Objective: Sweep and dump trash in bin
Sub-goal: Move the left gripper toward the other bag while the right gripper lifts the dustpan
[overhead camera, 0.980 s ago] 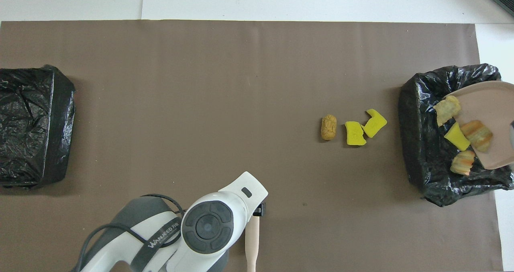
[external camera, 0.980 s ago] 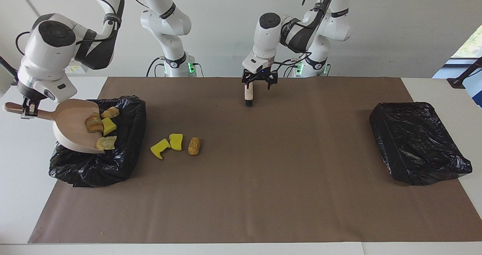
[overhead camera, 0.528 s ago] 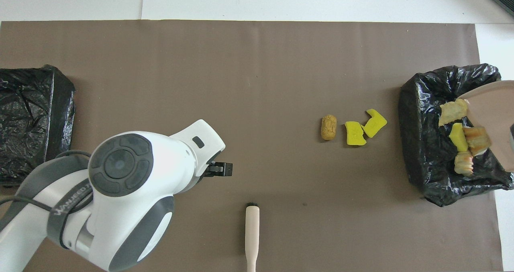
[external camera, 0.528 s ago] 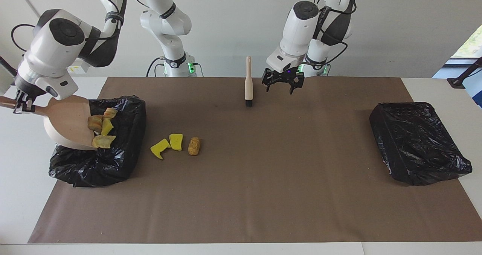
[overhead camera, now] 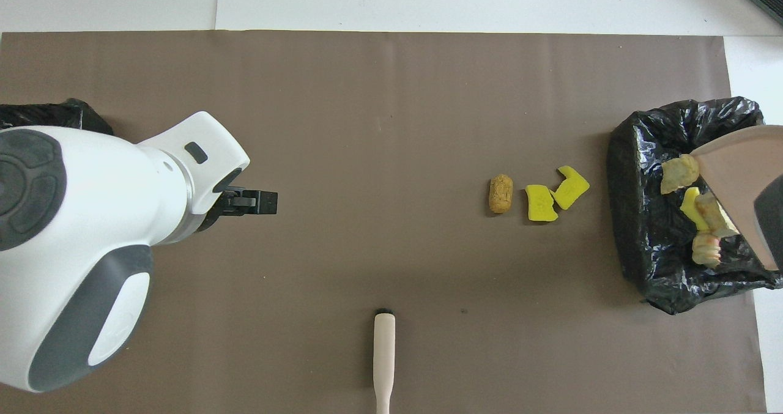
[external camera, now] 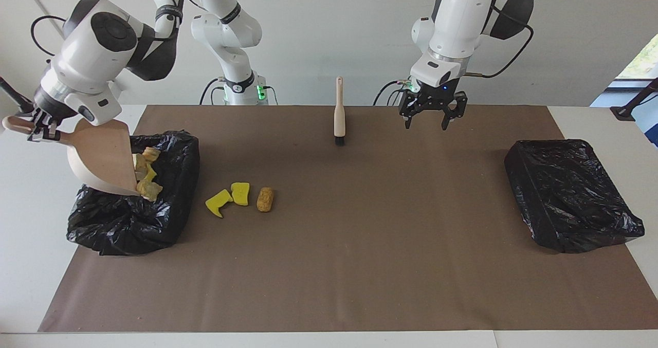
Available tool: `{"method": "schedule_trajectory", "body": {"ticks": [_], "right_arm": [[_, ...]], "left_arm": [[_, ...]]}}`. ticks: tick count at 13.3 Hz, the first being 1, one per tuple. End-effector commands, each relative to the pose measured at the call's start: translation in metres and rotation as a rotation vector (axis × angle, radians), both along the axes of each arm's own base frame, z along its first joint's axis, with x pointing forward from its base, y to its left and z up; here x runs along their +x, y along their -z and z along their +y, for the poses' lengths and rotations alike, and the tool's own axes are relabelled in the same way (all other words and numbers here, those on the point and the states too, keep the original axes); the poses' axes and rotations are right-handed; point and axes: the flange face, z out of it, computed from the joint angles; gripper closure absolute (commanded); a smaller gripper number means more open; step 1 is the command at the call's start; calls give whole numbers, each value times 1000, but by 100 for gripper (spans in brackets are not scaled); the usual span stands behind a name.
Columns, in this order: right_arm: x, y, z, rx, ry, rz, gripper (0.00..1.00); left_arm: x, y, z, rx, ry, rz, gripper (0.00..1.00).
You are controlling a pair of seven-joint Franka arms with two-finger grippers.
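The dustpan (external camera: 100, 155) is gripped by its handle in the closed right end effector (external camera: 38, 130) and tilted steeply over the bin (external camera: 154, 219) just below it, four trash chunks (external camera: 145, 176) sliding off its lip. The tilt is best held until the pan is empty, with the lip kept inside the rim. Three chunks (external camera: 239, 198) lie on the worktop (external camera: 360, 245) beside the bin. The left end effector (external camera: 433, 112) hangs open and empty, the brush (external camera: 339, 112) set down beside it.
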Motion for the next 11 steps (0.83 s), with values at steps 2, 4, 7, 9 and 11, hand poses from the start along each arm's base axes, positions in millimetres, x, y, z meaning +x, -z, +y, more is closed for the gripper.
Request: {"method": "schedule_trajectory", "body": {"ticks": [2,4,7,9,11], "right_arm": [[-11,-28,12,-21,32,-51,100],[-23,-52,13,27,127,-143,100],[-31,-52,41,116,259,-205,100],[-39,-48,67,210,369,-277,100],[-44,-36,83,351,499,-334,100]], "left_arm": [[12,-49,53,41,111,19,0],[12,-67,77,53,149,33,0],[16,-82,104,55,152,49,0],[16,-93,114,55,140,49,0],[22,-94,123,52,122,57,0]]}}
